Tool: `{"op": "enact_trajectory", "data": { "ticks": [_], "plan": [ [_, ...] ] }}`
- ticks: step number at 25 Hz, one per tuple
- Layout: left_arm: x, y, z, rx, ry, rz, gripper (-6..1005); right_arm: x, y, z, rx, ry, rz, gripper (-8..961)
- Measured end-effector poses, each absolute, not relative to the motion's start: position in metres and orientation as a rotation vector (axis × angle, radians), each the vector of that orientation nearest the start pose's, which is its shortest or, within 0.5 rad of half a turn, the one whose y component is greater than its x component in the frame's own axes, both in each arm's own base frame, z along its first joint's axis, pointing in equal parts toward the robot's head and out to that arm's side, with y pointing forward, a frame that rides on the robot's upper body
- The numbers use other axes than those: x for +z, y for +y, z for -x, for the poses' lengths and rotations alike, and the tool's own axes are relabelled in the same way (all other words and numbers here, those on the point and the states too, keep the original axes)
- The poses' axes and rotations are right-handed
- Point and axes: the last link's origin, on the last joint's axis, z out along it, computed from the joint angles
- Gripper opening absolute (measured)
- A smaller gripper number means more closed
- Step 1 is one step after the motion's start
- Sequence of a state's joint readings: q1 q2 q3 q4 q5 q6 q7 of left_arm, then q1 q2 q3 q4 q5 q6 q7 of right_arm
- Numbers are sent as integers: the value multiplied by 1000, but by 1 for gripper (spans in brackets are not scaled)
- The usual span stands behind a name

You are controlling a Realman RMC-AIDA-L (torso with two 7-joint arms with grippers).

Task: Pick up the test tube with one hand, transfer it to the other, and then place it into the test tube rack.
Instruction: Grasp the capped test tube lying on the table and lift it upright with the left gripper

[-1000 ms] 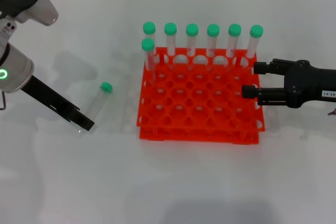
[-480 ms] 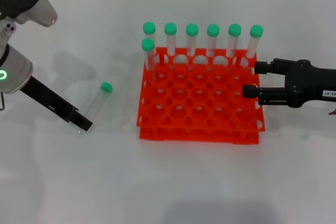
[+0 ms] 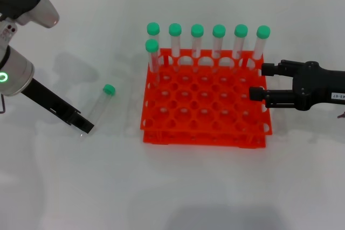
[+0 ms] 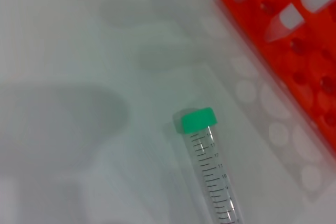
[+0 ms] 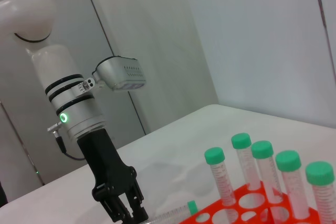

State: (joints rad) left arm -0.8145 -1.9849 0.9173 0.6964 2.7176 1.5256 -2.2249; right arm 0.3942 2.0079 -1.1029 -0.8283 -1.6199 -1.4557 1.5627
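Note:
The test tube (image 3: 99,106) lies on the white table left of the rack, green cap pointing away from me; it also shows in the left wrist view (image 4: 210,171) and the right wrist view (image 5: 170,214). My unlabelled left gripper (image 3: 85,126) is low at the tube's bottom end, with its fingers (image 5: 137,208) apart and the tube between them. My right gripper (image 3: 261,82), with the white label, hovers open and empty at the right edge of the orange-red rack (image 3: 205,125).
Several identical green-capped tubes (image 3: 219,41) stand in the rack's back row, with one more (image 3: 152,55) in the second row at the left. They also show in the right wrist view (image 5: 262,166). Bare white table lies in front of the rack.
My left gripper has slid slightly left, back along the table near the tube's bottom end. The tube and the right gripper have not moved.

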Motion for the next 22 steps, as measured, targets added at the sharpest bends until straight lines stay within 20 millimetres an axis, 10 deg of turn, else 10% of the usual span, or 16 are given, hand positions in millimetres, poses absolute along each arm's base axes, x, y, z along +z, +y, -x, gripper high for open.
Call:
{"op": "enact_trajectory", "data": {
  "ticks": [22],
  "plan": [
    [14, 376, 266, 544, -1238, 2630, 324, 16, 329, -244, 766, 655, 2704, 843]
  ]
}}
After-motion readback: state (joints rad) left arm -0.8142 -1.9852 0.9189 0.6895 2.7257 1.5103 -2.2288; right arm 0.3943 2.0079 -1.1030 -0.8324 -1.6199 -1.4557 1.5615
